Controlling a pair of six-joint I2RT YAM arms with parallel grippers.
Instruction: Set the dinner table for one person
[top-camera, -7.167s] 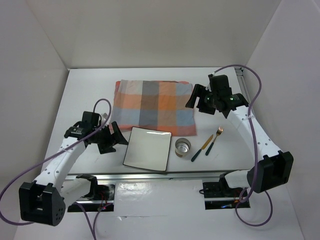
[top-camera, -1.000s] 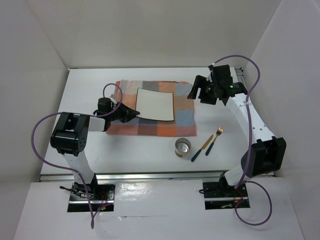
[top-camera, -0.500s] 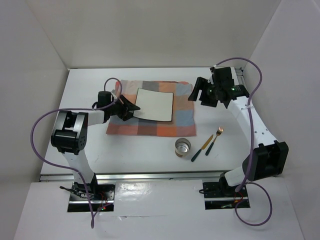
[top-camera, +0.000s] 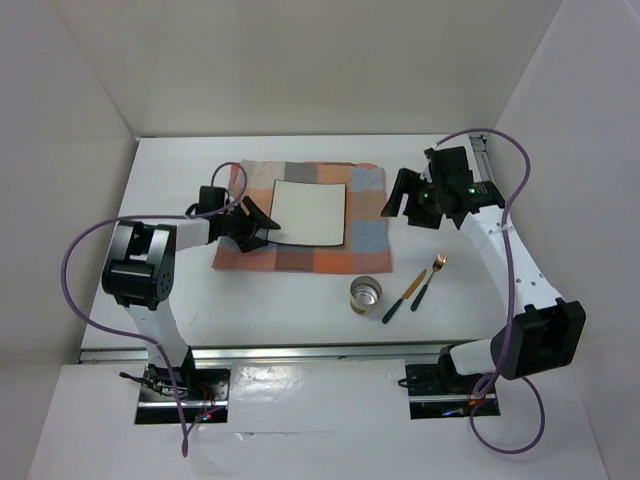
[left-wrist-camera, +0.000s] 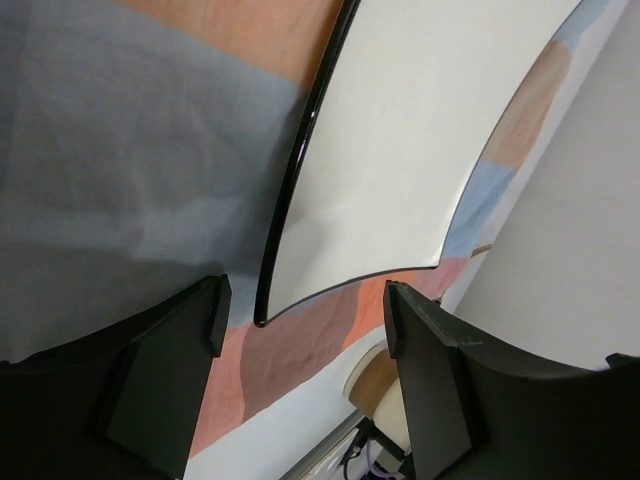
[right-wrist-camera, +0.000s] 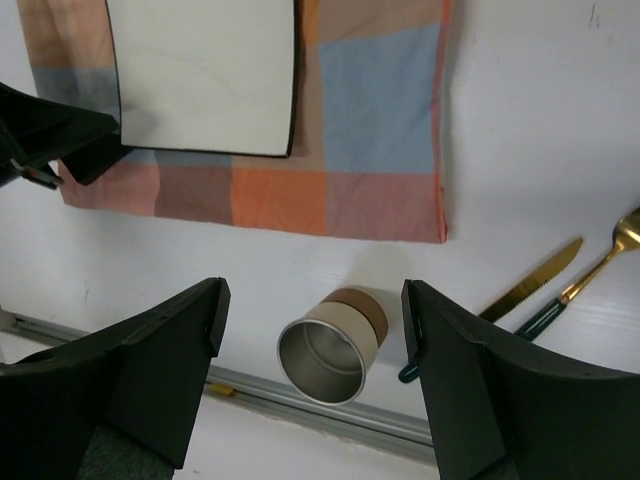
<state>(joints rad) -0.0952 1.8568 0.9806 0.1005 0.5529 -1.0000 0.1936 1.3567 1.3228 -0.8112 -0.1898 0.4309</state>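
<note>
Worktop (top-camera: 180, 300): white, spread beyond the arm bases, carrying everything.
Cloth (top-camera: 330, 258): checked, flat mid-worktop.
Plate (top-camera: 310, 210): square, white, on the cloth.
Left end effector (top-camera: 262, 228): open, fingers astride the plate's near-left corner.
Right end effector (top-camera: 402, 205): open, empty, over the cloth's right edge.
Cup (top-camera: 366, 295), knife (top-camera: 406, 290), fork (top-camera: 430, 280): on bare worktop, front right of the cloth.

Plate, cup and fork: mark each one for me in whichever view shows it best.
plate (top-camera: 311, 212), top view, middle of its white face.
cup (right-wrist-camera: 328, 360), right wrist view, inside its open metal mouth.
fork (top-camera: 439, 263), top view, its gold head.
</note>
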